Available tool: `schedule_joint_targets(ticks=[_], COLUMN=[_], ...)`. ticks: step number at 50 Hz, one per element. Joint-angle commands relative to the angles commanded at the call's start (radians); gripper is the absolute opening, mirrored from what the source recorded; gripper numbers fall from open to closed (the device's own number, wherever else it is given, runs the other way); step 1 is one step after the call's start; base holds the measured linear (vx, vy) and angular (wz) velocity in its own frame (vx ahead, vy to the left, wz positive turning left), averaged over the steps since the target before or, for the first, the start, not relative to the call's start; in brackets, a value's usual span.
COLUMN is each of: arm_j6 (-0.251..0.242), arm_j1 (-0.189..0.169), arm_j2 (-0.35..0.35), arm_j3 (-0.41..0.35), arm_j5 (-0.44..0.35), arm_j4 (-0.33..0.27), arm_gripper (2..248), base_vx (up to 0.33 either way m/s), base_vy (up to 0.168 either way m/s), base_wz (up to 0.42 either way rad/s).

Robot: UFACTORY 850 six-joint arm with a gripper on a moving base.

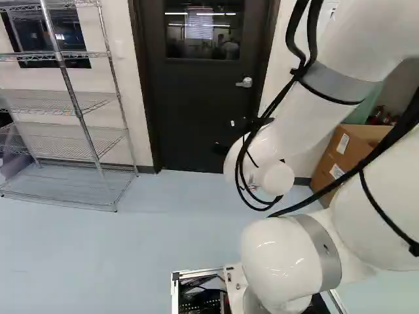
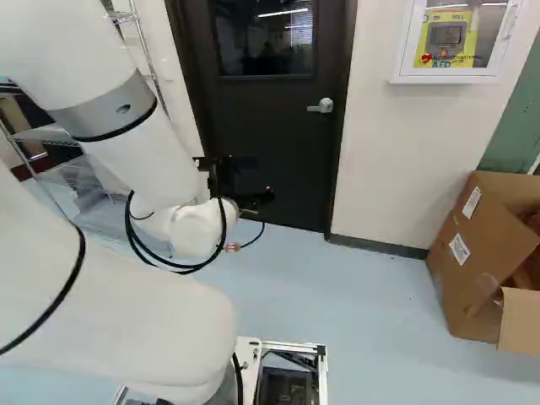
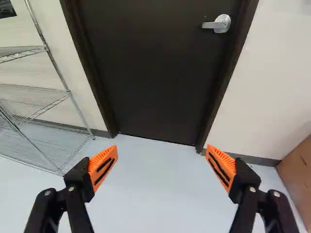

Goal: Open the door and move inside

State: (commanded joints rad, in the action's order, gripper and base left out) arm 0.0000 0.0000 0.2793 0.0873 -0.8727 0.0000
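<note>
Door: dark, closed in its frame (image 3: 225, 73), ahead of me. I see all of its lower part (image 2: 270, 135) in the wrist view.
Door window: a pane (image 2: 261, 38) in the door's upper half; it shows reflected lights.
Handle: the silver lever (image 2: 321, 105) sits near the door's right edge, just below the level of the window's lower right corner, and points in toward the middle of the door. I am not touching it.
My claw: spread wide (image 2: 260, 180), its two orange pads (image 3: 103, 162) well apart. In the right base view it is lower than the handle and to its left. In the wrist view the lever is ahead of me, on the side of my right finger.
My arm: white (image 2: 152, 329), bent out ahead over the floor (image 1: 131, 242), with black cables (image 1: 290, 36) looping along it.
Wire rack: metal shelves (image 1: 72, 183) left of the door, the rack's right end near the foot of the door frame.
Cardboard box: on the floor right of the door (image 2: 468, 261), near the wall's foot, one flap hanging out.
Wall cabinet: white (image 2: 439, 75), mounted right of the door, holding a yellow-backed device (image 2: 445, 35).
</note>
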Motion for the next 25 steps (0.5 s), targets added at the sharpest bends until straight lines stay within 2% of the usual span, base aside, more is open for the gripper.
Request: schedule_joint_targets(ticks=[25], arm_j6=[0.0], arm_j1=[0.0], arm_j2=[0.0], arm_j3=[0.0], arm_j5=[0.0], arm_j4=[0.0], arm_gripper=[247], base_vx=[0.0], base_vy=[0.0], base_wz=[0.0])
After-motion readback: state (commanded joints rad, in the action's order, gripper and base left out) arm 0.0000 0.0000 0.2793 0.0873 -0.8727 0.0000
